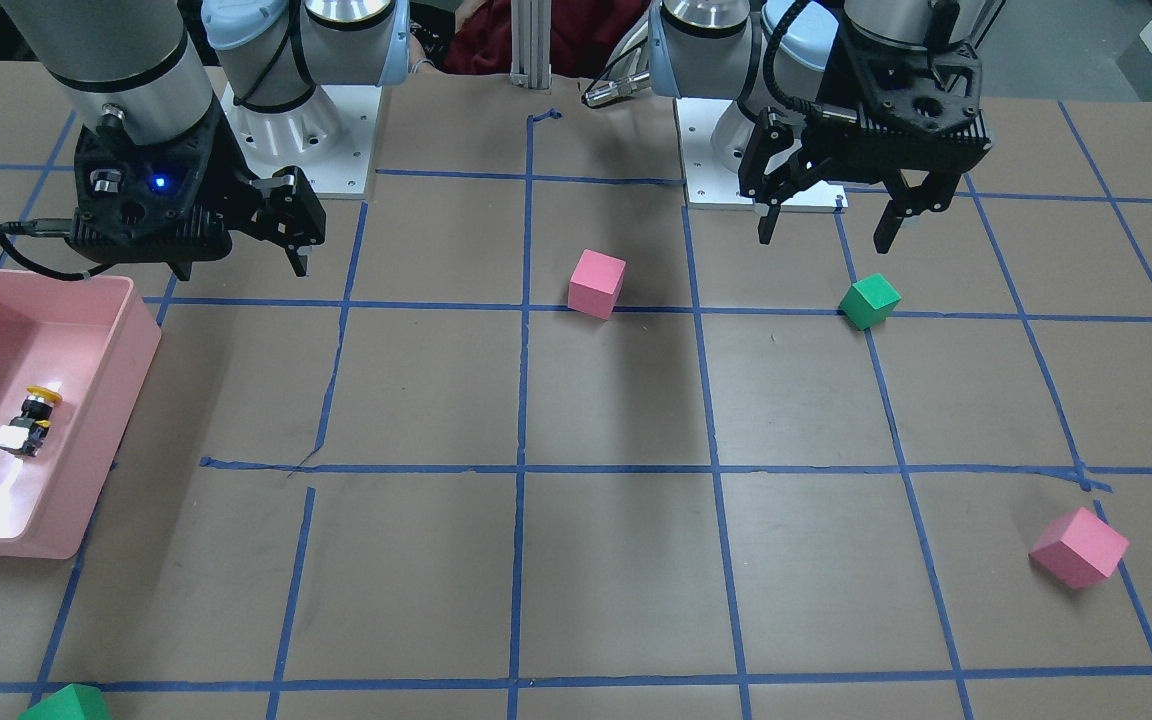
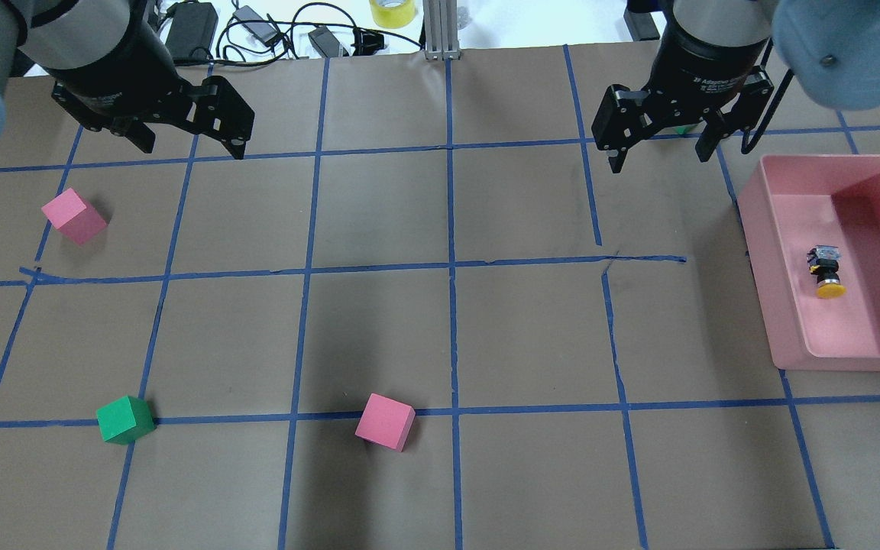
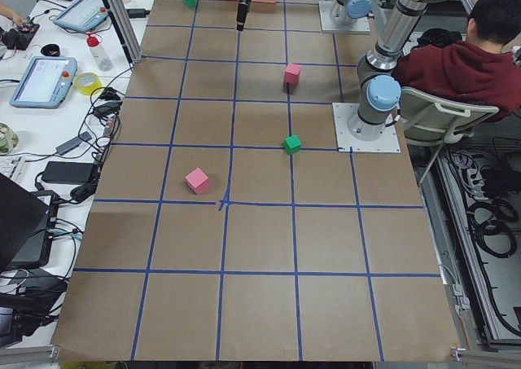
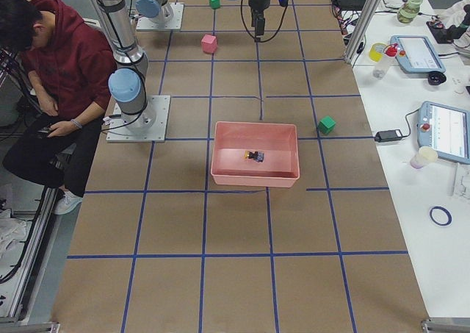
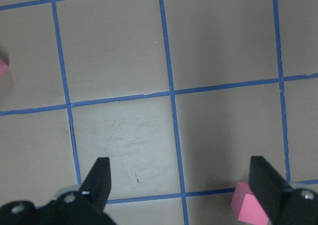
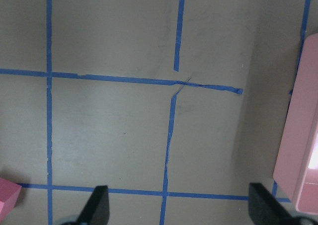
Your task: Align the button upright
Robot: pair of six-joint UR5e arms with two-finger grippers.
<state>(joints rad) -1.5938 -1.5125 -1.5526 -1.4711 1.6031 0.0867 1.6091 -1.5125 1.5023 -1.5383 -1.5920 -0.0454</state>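
The button (image 1: 28, 420) lies on its side on the floor of a pink bin (image 1: 131, 340), with its yellow cap toward the robot and its white base away. The overhead view shows it too (image 2: 826, 271), in the bin (image 2: 761, 252) at the right. My right gripper (image 2: 661, 149) is open and empty, above the table beside the bin's far left corner. It also shows in the front view (image 1: 236, 245). My left gripper (image 2: 188, 141) is open and empty on the far left, and shows in the front view (image 1: 826, 220). The right wrist view shows the table and the bin's wall (image 6: 300, 150).
Loose foam cubes lie on the taped brown table: a pink cube (image 2: 73, 216) near the left gripper, a green cube (image 2: 125, 419), a pink cube (image 2: 385, 421) near the middle front, and a green cube (image 1: 66, 703) at the far edge. A person (image 4: 59, 61) sits behind the robot.
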